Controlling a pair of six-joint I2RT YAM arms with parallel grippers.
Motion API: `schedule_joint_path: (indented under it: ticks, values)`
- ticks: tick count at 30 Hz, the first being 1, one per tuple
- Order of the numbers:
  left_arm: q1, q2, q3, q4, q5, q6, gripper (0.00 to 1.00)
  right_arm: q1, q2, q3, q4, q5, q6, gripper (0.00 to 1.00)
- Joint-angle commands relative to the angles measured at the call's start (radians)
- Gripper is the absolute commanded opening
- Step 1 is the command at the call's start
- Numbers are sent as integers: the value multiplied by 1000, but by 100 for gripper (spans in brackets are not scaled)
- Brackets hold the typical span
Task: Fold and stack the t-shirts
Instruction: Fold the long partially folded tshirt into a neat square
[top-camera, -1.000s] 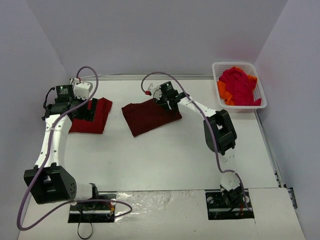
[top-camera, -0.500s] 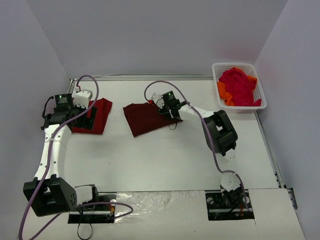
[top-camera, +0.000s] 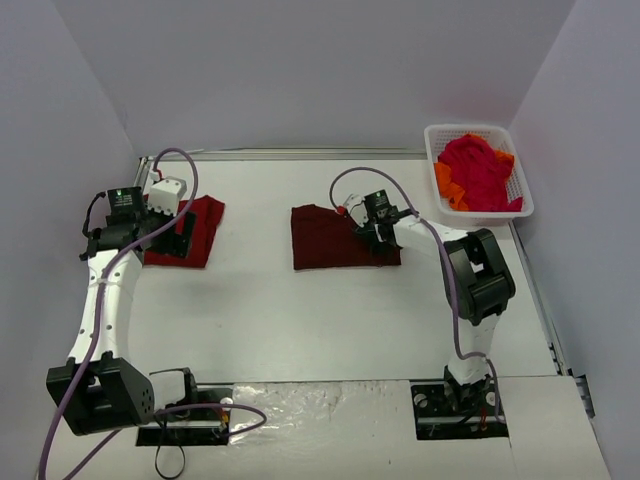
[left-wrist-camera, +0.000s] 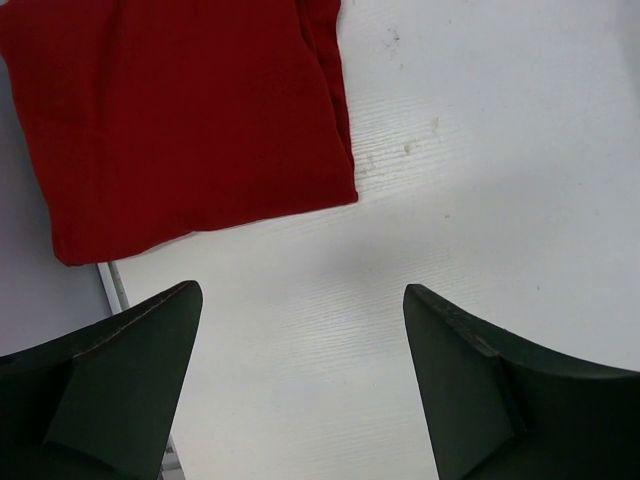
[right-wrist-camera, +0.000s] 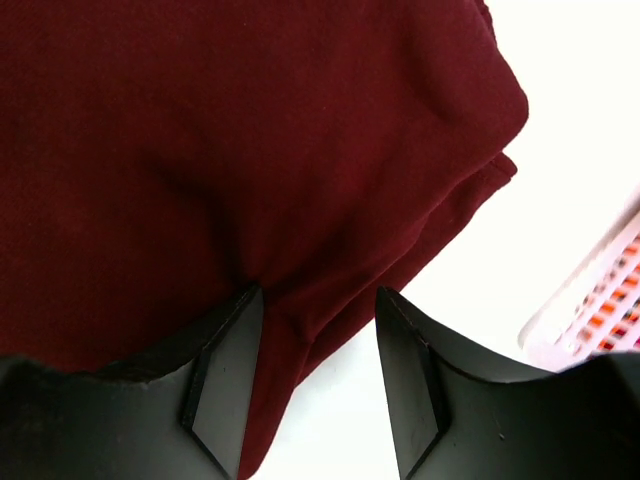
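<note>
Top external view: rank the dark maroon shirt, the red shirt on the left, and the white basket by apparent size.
1. Dark maroon shirt, the widest patch.
2. White basket looks larger than the red shirt. The left arm hides part of the red shirt, and the basket sits farther from the camera.

— What stands at the far right corner?
— A white plastic lattice basket (top-camera: 478, 133), set against the right wall; a bit of its rim (right-wrist-camera: 590, 300) shows in the right wrist view too.
— And underneath everything?
— A white surface (top-camera: 300, 320), faintly ridged and lightly speckled up close (left-wrist-camera: 470, 150), with pale walls (top-camera: 300, 70) on three sides.
</note>
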Motion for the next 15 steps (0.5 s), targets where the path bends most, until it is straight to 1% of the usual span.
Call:
schedule_joint_path:
  ticks: [1,4,8,9,10,11,12,13,14,15]
  values:
    - [8,-16,13,5,60,-9,81,-7,-44,-45,-138,-6,31,46]
    - [8,-18,12,9,67,-15,81,-7,-76,-33,-154,-29,46,46]
    - [8,-30,33,14,74,-23,81,-10,-125,73,-220,-95,88,49]
    - [8,-31,38,15,76,-27,81,-10,-140,135,-261,-105,100,49]
    - [8,-34,41,18,76,-30,81,-8,-148,168,-282,-146,103,50]
    - [8,-34,44,18,79,-32,81,-7,-154,200,-303,-153,108,50]
    - [8,-33,55,18,83,-33,81,1,-163,266,-344,-156,114,51]
    - [8,-31,61,17,86,-37,82,5,-168,297,-357,-156,115,52]
    - [8,-19,65,14,86,-38,82,10,-171,323,-371,-138,114,57]
    - [8,-10,78,8,88,-43,82,24,-180,367,-388,-125,109,58]
